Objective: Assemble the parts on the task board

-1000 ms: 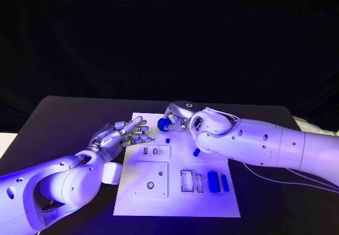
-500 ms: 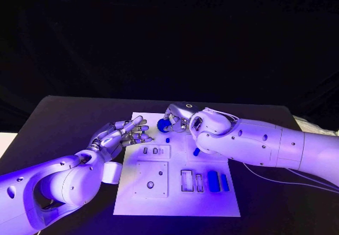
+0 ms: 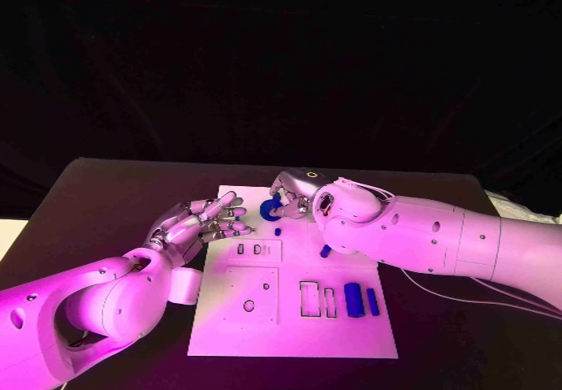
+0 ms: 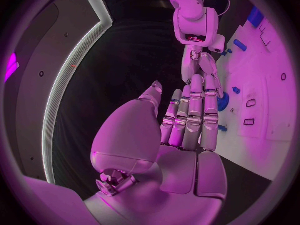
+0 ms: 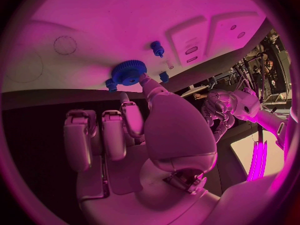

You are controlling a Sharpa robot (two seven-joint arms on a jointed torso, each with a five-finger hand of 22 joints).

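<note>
two hands work at the far end of the task board (image 3: 293,325). the right hand (image 3: 296,193) sits over the board's far edge with its fingers curled down; a fingertip (image 5: 144,78) and the thumb touch the rim of a blue gear (image 3: 270,208), which lies at the far part of the board. whether the gear is pinched or merely touched cannot be told. in the right wrist view the gear (image 5: 128,72) has a toothed rim, with a small blue peg (image 5: 157,47) standing just beyond it on the white plate. the left hand (image 3: 199,224) hovers at the board's left far corner, fingers straight, close together and extended toward the gear, holding nothing. nearer the robot, the board carries a small blue part (image 3: 326,252) beside the right forearm, and two upright blue parts (image 3: 354,299) near the recessed slots at its right side. a white cylinder (image 3: 184,287) juts from the left wrist just left of the board.
</note>
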